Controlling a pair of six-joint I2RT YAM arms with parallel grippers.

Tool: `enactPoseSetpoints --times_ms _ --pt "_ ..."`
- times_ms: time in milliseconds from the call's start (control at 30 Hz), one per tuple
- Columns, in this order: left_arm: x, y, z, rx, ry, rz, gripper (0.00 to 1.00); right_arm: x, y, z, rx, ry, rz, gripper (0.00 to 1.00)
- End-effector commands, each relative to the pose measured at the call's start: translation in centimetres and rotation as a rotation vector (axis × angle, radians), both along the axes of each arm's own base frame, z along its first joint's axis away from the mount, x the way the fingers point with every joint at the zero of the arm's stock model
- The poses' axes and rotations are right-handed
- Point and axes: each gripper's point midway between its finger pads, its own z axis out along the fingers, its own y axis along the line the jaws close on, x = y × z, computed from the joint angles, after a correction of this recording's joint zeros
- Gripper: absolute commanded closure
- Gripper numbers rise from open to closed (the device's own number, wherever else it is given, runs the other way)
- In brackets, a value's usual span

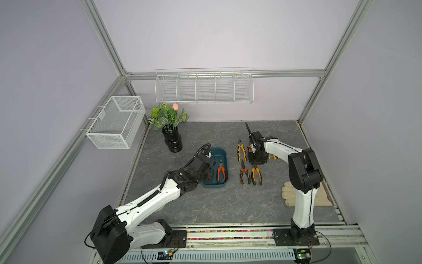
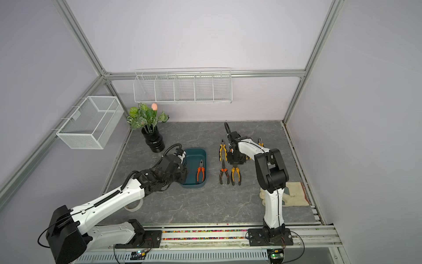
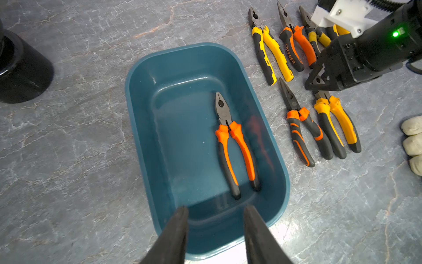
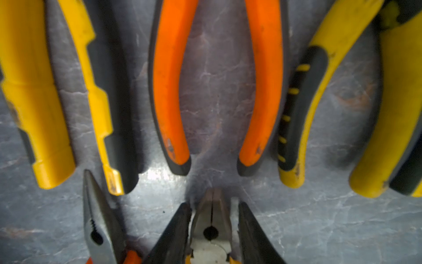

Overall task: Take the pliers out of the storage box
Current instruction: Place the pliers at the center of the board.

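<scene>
Pliers (image 3: 225,114) in storage box (image 3: 141,102), ahead of left end effector (image 3: 215,207).

- We see a grey marbled surface (image 1: 217,205) beneath everything.
- Near its far left corner stands a black ribbed vase (image 1: 172,142) holding variegated green leaves (image 1: 167,117) and one pink bud (image 1: 175,106).
- A cream work glove (image 2: 295,195) lies by the right edge.
- We make out a partly hidden tape roll (image 2: 133,208) near the left edge.
- A white mesh basket (image 1: 115,122) hangs on the left frame rail.
- A long white wire rack (image 1: 204,88) hangs on the back wall.
</scene>
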Motion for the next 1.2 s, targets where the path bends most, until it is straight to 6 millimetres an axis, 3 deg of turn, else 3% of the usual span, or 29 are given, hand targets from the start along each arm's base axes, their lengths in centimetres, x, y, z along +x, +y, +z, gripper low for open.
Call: enactPoseSetpoints --times_ms 0,133,233,333,533,633,833,1067,1167 --pt "0.2 -0.4 0.6 -0.013 0.002 0.003 0.57 0.2 0.2 0.4 0.016 -0.006 0.003 0.57" --pt "0.2 -0.3 0.5 -0.007 0.004 0.004 0.56 0.2 0.6 1.7 0.054 -0.039 0.007 0.51" --pt "0.2 -0.2 0.3 -0.001 0.007 0.007 0.54 0.0 1.0 3.6 0.087 -0.081 0.013 0.49" --pt "0.3 -0.2 -0.2 0.011 0.018 0.011 0.51 -0.7 1.1 6.5 0.105 -0.137 0.018 0.49" --pt "0.5 -0.7 -2.0 0.053 0.075 0.009 0.5 -3.2 0.9 14.1 0.154 -0.281 0.026 0.5" --pt "0.6 -1.0 -3.3 0.087 0.11 0.006 0.5 -4.8 0.6 16.2 0.173 -0.317 0.033 0.49" --pt "0.8 -1.5 -6.8 0.179 0.226 0.017 0.55 -7.1 0.3 16.8 0.203 -0.326 0.043 0.49" --pt "1.0 -2.2 -9.9 0.215 0.302 0.027 0.6 -7.9 0.4 14.7 0.214 -0.296 0.052 0.49" --pt "1.3 -3.0 -10.0 0.18 0.308 0.026 0.6 -8.0 0.5 14.2 0.214 -0.284 0.06 0.49"
